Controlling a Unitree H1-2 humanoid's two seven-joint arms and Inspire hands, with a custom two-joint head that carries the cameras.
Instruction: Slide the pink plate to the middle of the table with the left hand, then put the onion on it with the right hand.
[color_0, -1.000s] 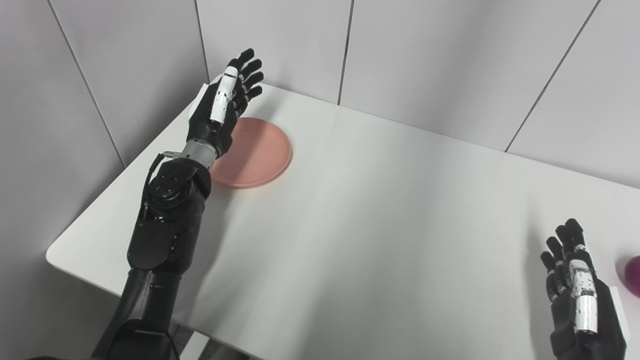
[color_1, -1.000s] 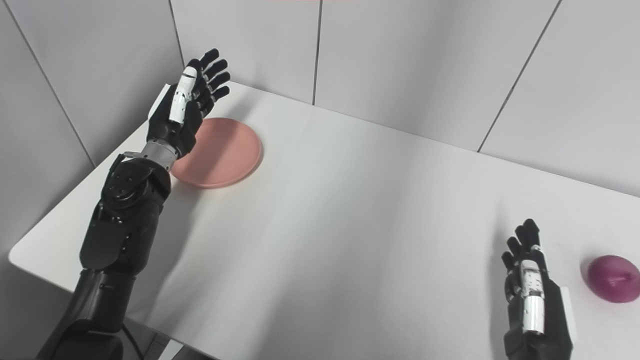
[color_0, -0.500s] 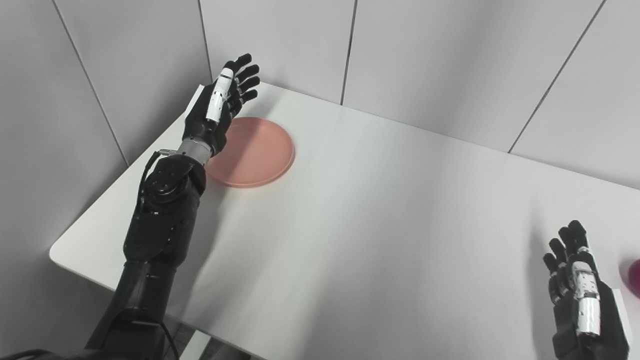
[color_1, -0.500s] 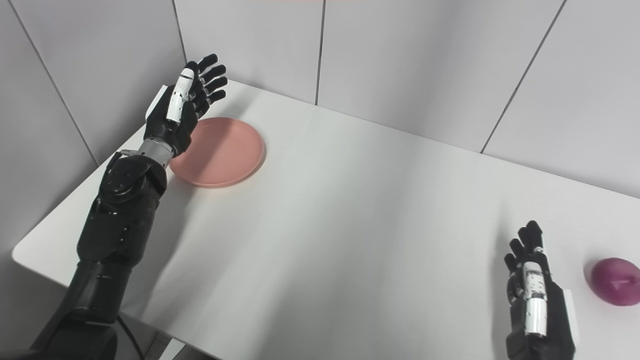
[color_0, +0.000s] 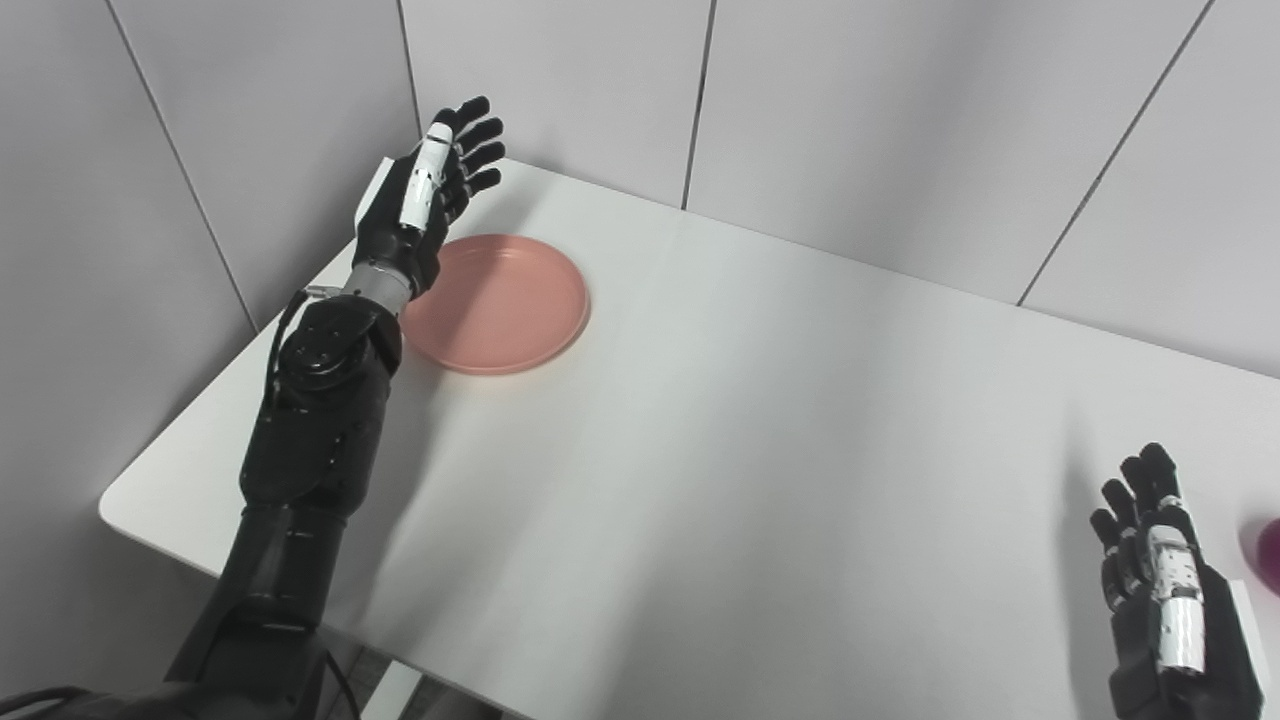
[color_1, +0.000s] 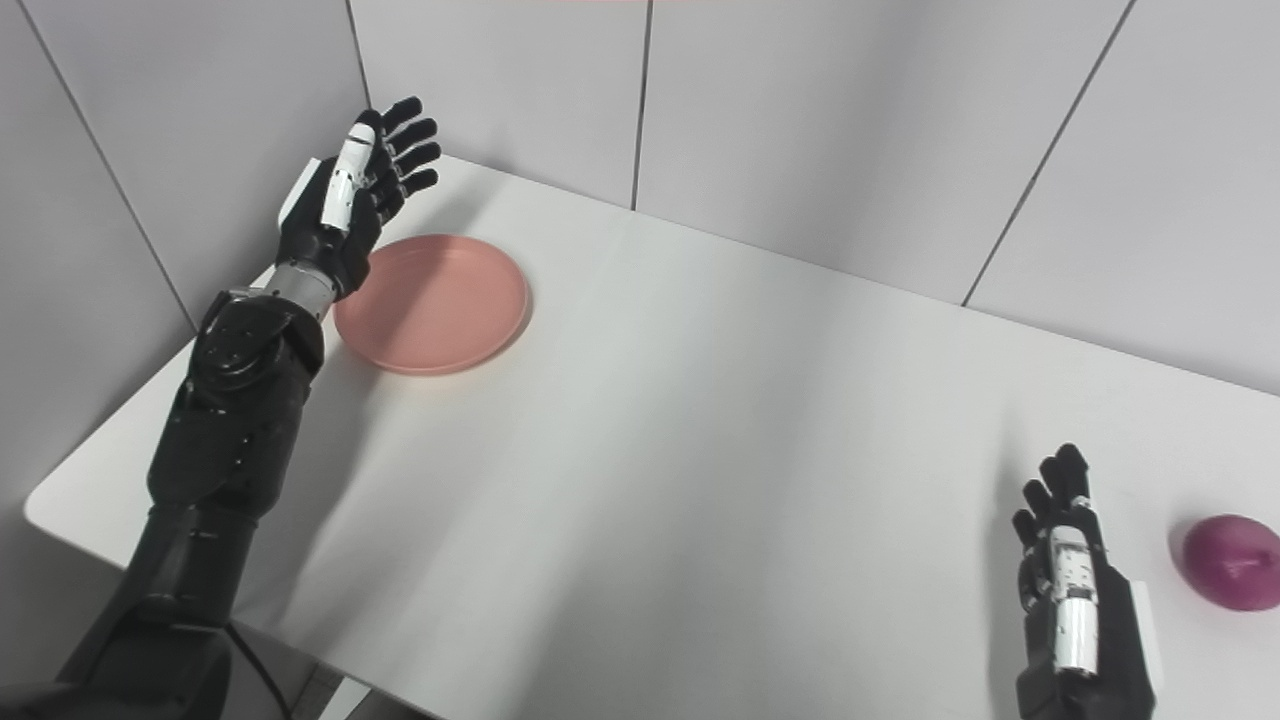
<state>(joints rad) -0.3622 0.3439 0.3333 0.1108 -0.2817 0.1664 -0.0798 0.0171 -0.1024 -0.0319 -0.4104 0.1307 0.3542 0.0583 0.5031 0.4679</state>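
The pink plate (color_0: 497, 304) lies flat near the table's far left corner. My left hand (color_0: 420, 200) is open, fingers spread and pointing up, raised at the plate's far left rim and holding nothing; its wrist covers a bit of that rim. The purple onion (color_1: 1231, 574) rests on the table at the near right, cut off by the frame edge in the left eye view. My right hand (color_1: 1072, 604) is open and empty, fingers up, a short way left of the onion and apart from it.
The white table (color_0: 760, 430) has grey wall panels close along its far and left sides. Its rounded near-left corner (color_0: 115, 500) and front edge show at the lower left.
My left hand has drifted left and slightly back, uncovering more of the plate. The plate, the onion and the right hand have stayed put; the camera shifted slightly.
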